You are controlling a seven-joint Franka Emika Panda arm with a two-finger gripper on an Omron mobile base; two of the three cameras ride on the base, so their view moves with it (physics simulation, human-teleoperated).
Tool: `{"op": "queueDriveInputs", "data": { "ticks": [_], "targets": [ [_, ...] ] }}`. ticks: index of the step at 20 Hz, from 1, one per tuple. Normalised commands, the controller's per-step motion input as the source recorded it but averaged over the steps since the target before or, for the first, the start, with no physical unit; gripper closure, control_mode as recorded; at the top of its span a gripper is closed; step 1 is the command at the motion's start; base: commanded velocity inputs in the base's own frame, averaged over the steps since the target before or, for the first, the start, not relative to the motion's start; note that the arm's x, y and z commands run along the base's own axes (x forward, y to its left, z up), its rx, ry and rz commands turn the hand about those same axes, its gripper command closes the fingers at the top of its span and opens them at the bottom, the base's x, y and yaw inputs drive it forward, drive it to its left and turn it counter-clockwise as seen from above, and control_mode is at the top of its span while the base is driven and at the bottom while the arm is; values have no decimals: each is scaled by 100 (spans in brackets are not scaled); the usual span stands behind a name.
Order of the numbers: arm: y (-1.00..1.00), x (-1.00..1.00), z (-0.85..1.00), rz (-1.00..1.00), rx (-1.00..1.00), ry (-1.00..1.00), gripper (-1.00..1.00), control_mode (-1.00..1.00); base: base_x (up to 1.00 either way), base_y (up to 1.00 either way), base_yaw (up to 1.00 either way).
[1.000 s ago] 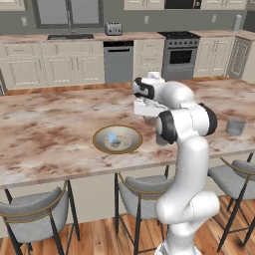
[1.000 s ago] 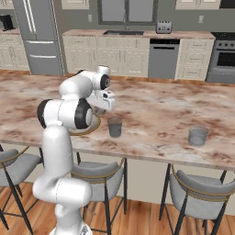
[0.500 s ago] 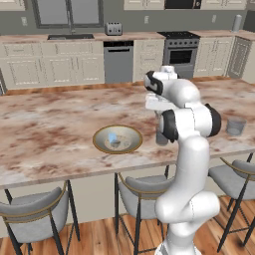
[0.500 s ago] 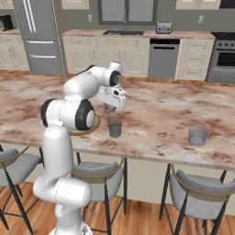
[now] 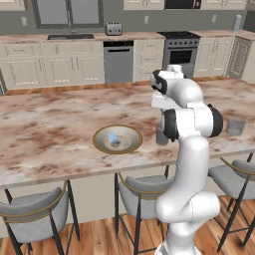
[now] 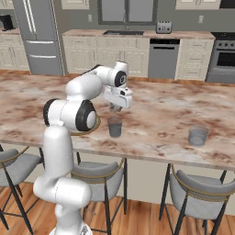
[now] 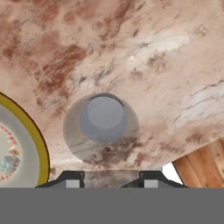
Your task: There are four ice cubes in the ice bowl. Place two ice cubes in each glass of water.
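Note:
My gripper hangs right over the nearer glass of water, which I look straight down into. Its jaws are shut on a small translucent ice cube that shows as a pale block between the fingertips. From the right base view the gripper sits a little above that glass. The ice bowl with its golden-tan rim lies just left of the glass, and pale blue ice cubes lie inside it. The second glass stands far to the right, near the counter's end.
The marble island counter runs wide to the left and behind the bowl. Stools stand along its near edge. The bowl's rim curves in at the hand view's left, and the counter's edge with wooden floor is at the lower right.
The arm has swung to the right, from above the bowl to above the nearer glass. The jaws keep the same narrow gap.

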Motion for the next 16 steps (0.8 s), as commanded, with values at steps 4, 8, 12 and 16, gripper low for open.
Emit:
{"op": "queueDriveInputs", "data": {
  "ticks": [4, 8, 12, 16],
  "targets": [
    [0, 0, 0, 0, 0, -12, 100, -100, 0, 0, 0],
    [0, 0, 0, 0, 0, -13, 100, -100, 0, 0, 0],
    [0, 0, -1, 0, -4, -15, 100, -100, 0, 0, 0],
    [0, 0, 0, 0, -6, -15, 100, -100, 0, 0, 0]
  ]
}}
